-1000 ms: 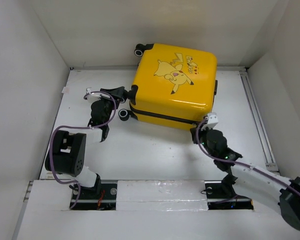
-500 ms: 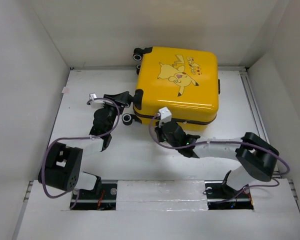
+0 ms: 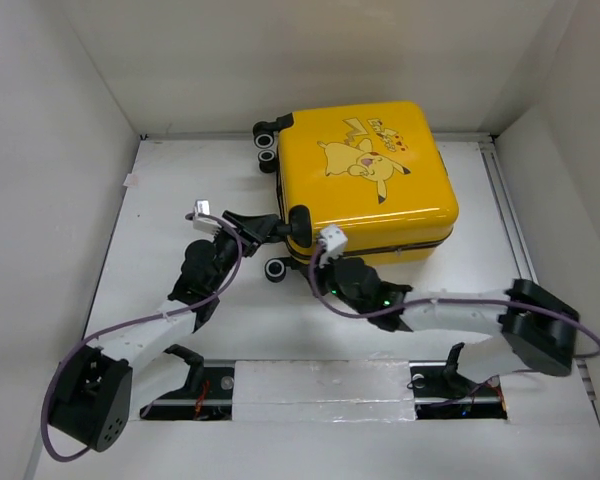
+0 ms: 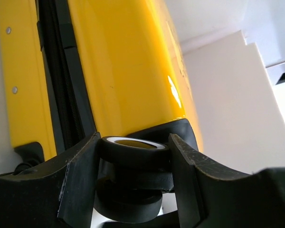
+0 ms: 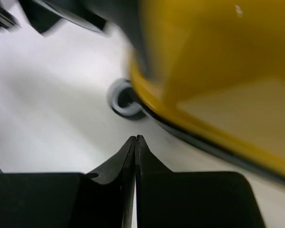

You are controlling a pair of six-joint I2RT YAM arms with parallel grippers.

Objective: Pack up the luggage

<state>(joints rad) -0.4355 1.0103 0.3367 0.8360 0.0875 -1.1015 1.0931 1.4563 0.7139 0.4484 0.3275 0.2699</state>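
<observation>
The yellow luggage (image 3: 370,180) with the Pikachu cartoon lies closed, lid up, at the back of the table. My left gripper (image 3: 269,220) is shut on the black wheel (image 3: 300,220) at its near left corner. In the left wrist view the fingers (image 4: 78,180) clamp that wheel (image 4: 133,152) against the yellow shell (image 4: 128,71). My right gripper (image 3: 318,272) is shut and empty, held above the table by the luggage's front edge. In the right wrist view its tip (image 5: 136,138) points at another wheel (image 5: 123,100) under the blurred shell (image 5: 213,71).
White walls enclose the table (image 3: 180,180) on the left, back and right. A second pair of wheels (image 3: 267,140) sticks out at the luggage's far left corner. A metal rail (image 3: 510,220) runs along the right side.
The luggage has turned and slid right and nearer, with my left gripper following on the wheel. My right arm swung from the right side to the luggage's front left corner.
</observation>
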